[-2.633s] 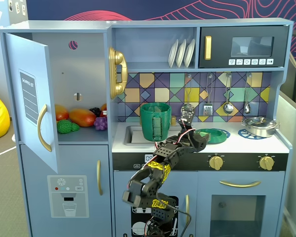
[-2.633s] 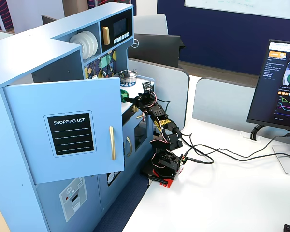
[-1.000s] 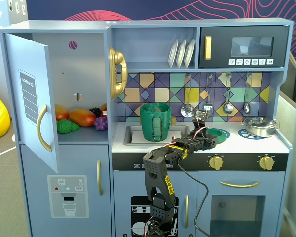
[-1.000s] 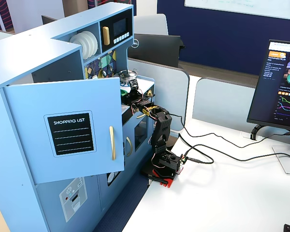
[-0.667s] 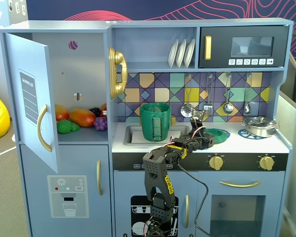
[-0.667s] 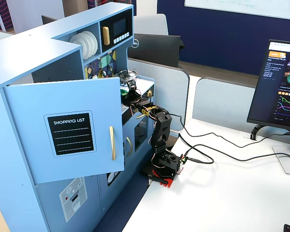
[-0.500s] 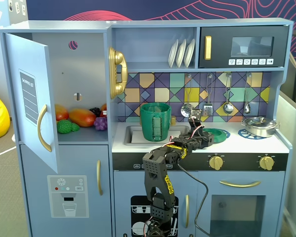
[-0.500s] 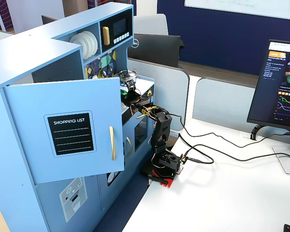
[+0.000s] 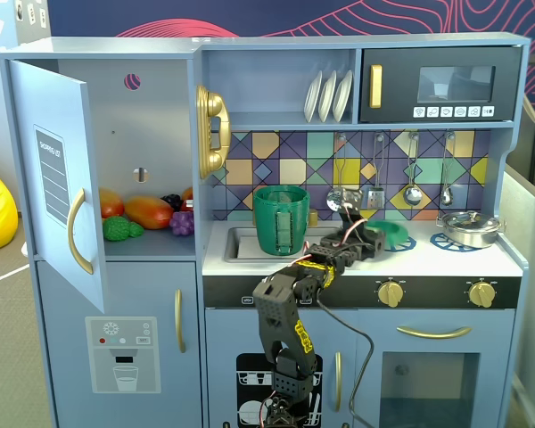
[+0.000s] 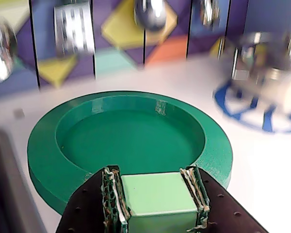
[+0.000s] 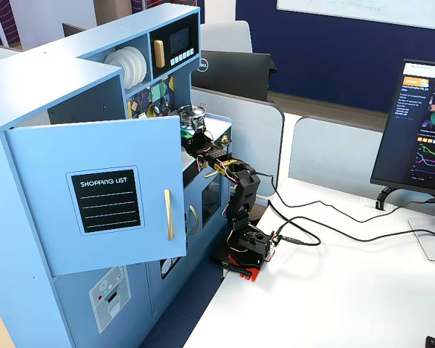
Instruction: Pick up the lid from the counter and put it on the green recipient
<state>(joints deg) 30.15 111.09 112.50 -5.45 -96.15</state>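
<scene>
Your gripper (image 10: 157, 204) is clamped on the knob (image 10: 157, 196) of the lid (image 10: 131, 141). The lid is just above the counter (image 9: 428, 259), right of the green recipient (image 9: 282, 218); the silver pan (image 9: 470, 228) lies farther right.

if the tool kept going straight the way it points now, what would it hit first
It is already shut on the lid's knob, so the lid goes with it. Beyond, the white counter top looks first in line, though depth is unclear.
</scene>
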